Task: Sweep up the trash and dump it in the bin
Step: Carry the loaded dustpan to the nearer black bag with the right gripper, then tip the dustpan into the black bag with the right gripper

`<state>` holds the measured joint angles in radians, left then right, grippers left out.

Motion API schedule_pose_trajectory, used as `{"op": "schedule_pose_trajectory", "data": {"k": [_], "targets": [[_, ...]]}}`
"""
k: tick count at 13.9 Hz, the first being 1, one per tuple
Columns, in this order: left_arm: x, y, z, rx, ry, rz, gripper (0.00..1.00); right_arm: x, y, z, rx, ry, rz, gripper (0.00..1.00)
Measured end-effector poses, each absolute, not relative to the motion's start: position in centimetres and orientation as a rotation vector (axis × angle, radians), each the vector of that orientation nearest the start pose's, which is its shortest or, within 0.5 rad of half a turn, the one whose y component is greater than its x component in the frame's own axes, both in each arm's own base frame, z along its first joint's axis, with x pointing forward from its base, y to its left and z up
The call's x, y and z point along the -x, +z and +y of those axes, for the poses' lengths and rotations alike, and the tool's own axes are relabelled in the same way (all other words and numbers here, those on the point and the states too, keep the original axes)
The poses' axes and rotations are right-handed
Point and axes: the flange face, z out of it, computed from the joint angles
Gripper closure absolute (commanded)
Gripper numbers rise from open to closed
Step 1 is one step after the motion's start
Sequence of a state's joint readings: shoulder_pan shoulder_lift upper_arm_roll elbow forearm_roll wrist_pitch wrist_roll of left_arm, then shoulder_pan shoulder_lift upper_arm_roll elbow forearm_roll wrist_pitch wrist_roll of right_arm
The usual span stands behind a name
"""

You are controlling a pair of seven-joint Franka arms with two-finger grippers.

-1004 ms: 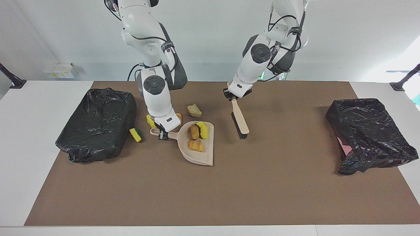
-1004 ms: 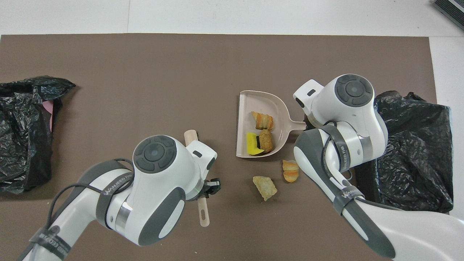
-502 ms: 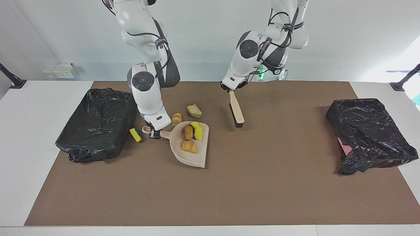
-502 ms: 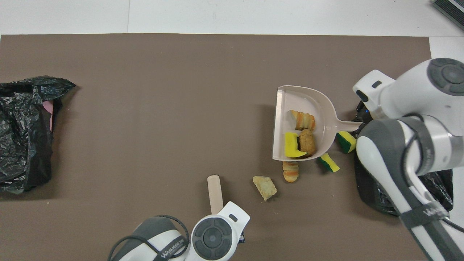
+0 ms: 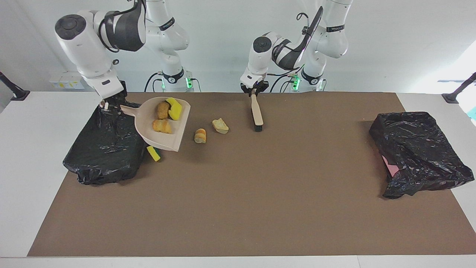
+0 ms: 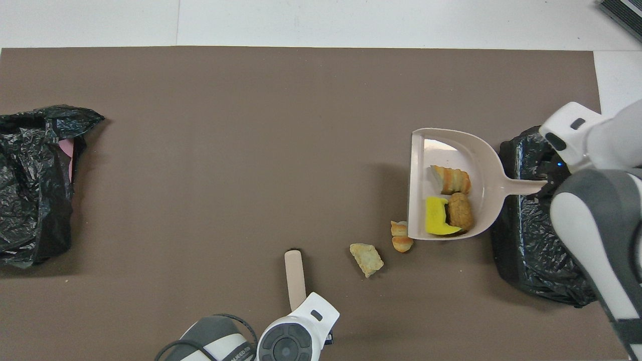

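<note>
Three trash bits (image 5: 163,117) ride the beige plastic dustpan (image 5: 147,128) – its handle clamped by the right gripper (image 5: 105,107) over the black-bagged bin (image 5: 106,149) – while the left gripper (image 5: 253,90), jaws unreadable, sits at the brush's (image 5: 256,113) six o'clock end on the brown mat (image 5: 260,193).

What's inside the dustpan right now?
In the dustpan: a yellow sponge piece and two tan pastry lumps. Anything beneath them is covered.

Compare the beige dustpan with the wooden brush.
The beige plastic dustpan is lifted off the table by the right gripper, beside the black-bagged bin; the wooden-handled brush stands on the mat at the left gripper. The dustpan carries trash; the brush carries none. Both have pale handles.
</note>
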<state>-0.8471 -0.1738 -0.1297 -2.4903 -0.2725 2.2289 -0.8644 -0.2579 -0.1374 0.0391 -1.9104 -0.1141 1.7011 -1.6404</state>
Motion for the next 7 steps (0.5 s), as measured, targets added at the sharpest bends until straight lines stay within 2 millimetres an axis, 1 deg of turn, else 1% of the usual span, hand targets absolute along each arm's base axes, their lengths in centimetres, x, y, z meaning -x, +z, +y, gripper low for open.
{"op": "schedule_pose_trajectory", "data": {"k": [1,2,3,4,5,6,7], "targets": [[-25.2,34.8,-36.9,3.179,0.308,-0.143,0.0,-49.1,55.0,-15.2,2.387,0.242,-2.09,1.0],[-26.9,35.4,-36.2,3.191,0.295,-0.2,0.0,-48.5,55.1,-18.2,2.414,0.275,-2.114,1.0],[-28.9,36.0,-35.2,3.202,0.277,-0.265,0.0,-48.0,55.3,-20.6,2.43,0.312,-2.16,1.0],[-31.2,36.7,-34.1,3.214,0.258,-0.327,0.0,-47.8,55.5,-22.4,2.434,0.356,-2.221,1.0],[-33.5,37.5,-33.0,3.226,0.243,-0.38,0.0,-47.7,55.7,-23.4,2.428,0.424,-2.284,1.0],[-35.8,38.3,-31.9,3.234,0.234,-0.421,0.0,-47.8,55.8,-23.7,2.415,0.512,-2.337,1.0],[-38.1,39.2,-30.8,3.245,0.223,-0.449,0.0,-47.8,55.6,-23.6,2.391,0.591,-2.379,1.0]]}}
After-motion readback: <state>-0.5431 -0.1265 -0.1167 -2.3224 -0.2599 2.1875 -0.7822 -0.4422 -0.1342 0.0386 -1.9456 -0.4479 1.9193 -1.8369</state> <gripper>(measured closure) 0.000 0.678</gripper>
